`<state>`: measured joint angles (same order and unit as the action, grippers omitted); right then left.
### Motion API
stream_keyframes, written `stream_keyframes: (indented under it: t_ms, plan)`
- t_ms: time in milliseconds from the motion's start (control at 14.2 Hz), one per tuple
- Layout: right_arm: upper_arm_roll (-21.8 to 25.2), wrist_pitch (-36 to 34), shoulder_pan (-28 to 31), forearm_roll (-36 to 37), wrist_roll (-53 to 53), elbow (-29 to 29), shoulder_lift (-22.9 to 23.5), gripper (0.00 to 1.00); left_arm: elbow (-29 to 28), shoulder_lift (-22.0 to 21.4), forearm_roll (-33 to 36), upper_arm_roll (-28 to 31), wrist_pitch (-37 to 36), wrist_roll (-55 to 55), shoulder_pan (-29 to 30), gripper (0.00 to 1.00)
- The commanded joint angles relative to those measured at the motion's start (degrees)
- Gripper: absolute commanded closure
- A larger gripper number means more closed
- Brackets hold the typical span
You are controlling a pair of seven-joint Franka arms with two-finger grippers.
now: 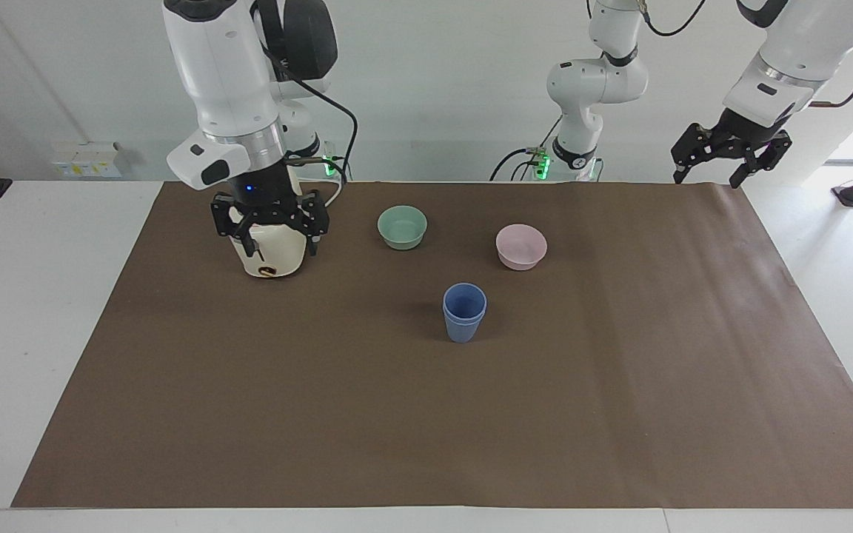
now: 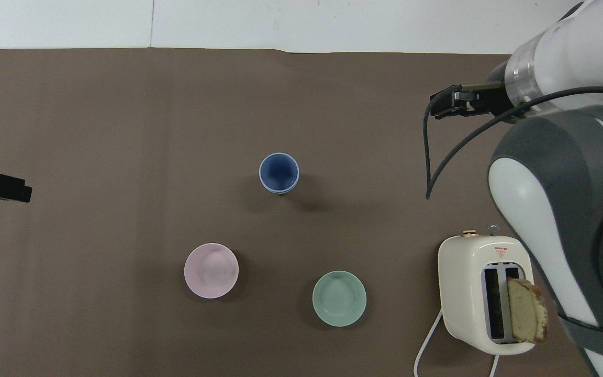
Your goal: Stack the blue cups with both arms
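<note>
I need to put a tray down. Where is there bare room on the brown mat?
The wide stretch of mat from the stacked blue cups out to its edge farthest from the robots is bare. It is crowded nearer the robots: toaster, green bowl, pink bowl, with the right hand high up beyond the toaster.

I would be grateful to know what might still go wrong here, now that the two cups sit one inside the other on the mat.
1. The right end effector hangs open, high up beyond the toaster with its protruding bread slice; a careless move might clip them.
2. The blue cups, nested, stand tall and narrow; a bump could topple them.
3. The left end effector waits open at the mat's edge, posing little risk.
</note>
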<state>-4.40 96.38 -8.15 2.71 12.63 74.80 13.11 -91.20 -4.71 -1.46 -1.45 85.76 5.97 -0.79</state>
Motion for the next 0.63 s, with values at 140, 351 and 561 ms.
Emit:
stream_keyframes:
  t_ms: [140, 351, 561]
  plan:
    - [0.26, -3.57, 2.52, 2.48, -3.83, 1.49, -4.57, 0.0, 0.41, -0.3, 0.32, -0.22, -0.68, -0.43, 0.35, 0.0]
    - [-0.17, -3.57, 7.25, 1.95, -10.84, 2.46, -5.99, 0.0, 0.41, -0.3, 0.32, -0.22, -0.68, -0.43, 0.53, 0.0]
    - [-0.35, -3.65, 11.39, 1.25, -14.64, 3.86, -7.39, 0.0, 0.41, -0.3, 0.32, -0.22, -0.68, -0.43, 0.53, 0.0]
